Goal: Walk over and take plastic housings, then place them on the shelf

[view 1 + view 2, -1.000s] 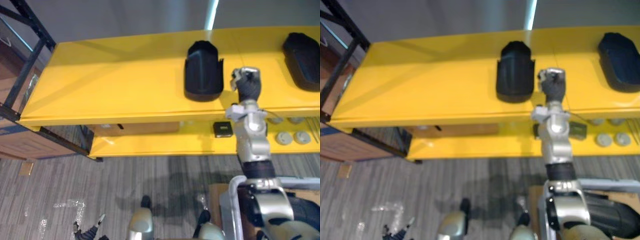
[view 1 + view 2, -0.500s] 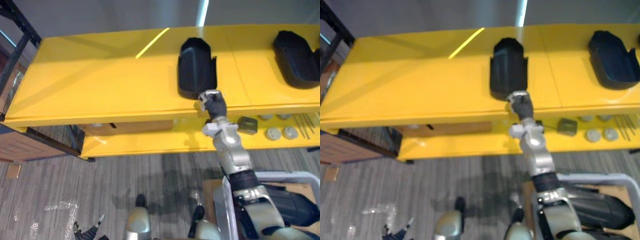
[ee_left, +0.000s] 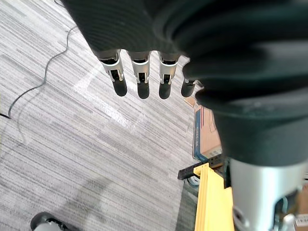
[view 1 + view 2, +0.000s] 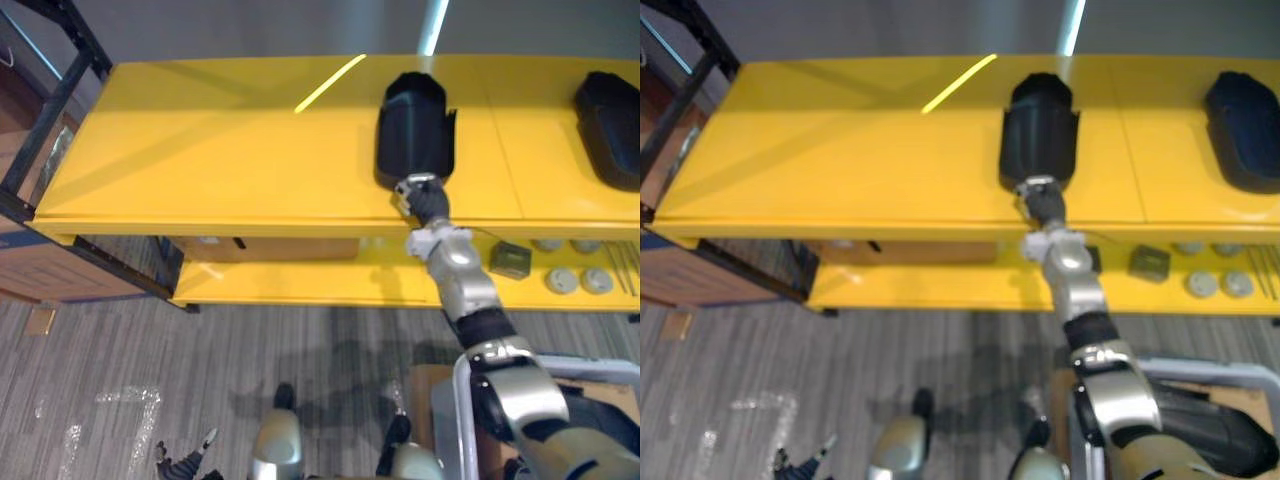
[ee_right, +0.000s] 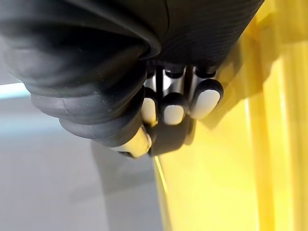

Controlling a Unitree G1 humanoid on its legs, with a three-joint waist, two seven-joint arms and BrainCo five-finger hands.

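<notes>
Right hand (image 4: 425,200) shifting to the near end of the housing (image 4: 415,125)
A second ago the right hand was beside the housing; now it is touching the near end on the top shelf (image 4: 220,160), fingers curled closed, with no grip on the housing evident. The housing is lying flat, so placement is probably being finished. A second housing (image 4: 610,125) is resting further right. The left hand (image 3: 143,77) is hanging, fingers straight, over the floor.
</notes>
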